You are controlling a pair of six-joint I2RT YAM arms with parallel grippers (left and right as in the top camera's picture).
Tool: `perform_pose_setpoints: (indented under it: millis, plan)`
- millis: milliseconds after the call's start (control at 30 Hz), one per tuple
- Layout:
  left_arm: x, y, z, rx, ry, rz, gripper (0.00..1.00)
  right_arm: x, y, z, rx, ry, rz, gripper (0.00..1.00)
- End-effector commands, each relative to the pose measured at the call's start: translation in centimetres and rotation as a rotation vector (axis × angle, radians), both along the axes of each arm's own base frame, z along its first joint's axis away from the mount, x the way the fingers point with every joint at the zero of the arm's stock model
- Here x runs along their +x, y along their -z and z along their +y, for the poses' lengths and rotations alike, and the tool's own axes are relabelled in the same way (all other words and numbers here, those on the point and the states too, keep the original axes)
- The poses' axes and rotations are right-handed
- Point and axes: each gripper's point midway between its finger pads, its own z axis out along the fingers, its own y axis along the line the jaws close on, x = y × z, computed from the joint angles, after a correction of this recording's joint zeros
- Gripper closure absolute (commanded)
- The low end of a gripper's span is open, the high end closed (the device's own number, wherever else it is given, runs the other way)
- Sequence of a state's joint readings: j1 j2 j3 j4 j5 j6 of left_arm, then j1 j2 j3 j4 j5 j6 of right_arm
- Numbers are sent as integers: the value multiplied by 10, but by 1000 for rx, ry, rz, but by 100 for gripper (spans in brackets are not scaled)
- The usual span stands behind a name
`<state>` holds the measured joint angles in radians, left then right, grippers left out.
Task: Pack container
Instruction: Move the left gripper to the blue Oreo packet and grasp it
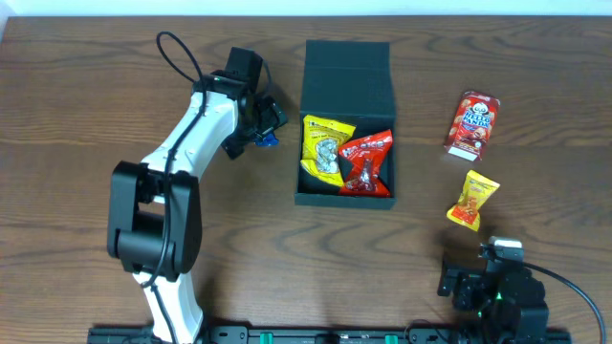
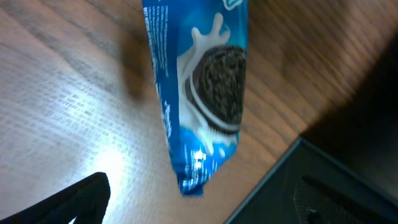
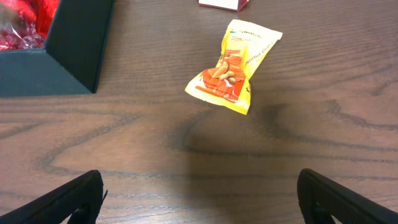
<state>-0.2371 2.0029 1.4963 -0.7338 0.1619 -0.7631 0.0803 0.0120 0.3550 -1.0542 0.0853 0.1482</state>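
The dark green container (image 1: 345,69) stands open at the table's centre, its flap lid raised at the back. A yellow packet (image 1: 323,150) and a red packet (image 1: 367,162) lie inside it. My left gripper (image 1: 264,122) is just left of the container, open, over a blue cookie packet (image 2: 202,87) that lies on the wood between its fingers; the packet also shows in the overhead view (image 1: 269,139). My right gripper (image 3: 199,199) is open and empty near the front right edge, short of a yellow-orange nut packet (image 3: 233,65).
A red snack box (image 1: 471,123) lies right of the container, with the yellow-orange nut packet (image 1: 473,200) below it. The container's corner (image 3: 68,56) shows at the top left of the right wrist view. The table (image 1: 76,115) is dark wood.
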Motion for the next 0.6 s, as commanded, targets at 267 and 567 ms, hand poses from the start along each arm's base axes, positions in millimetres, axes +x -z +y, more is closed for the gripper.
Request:
perform_pose_setpoints:
  millis: [267, 567]
  plan:
    - [23, -2, 30, 80, -125, -58, 5, -1, 1, -2, -7, 6, 3, 1]
    - [43, -6, 37, 83, -145, -74, 5, -1, 1, -2, -7, 6, 3, 1]
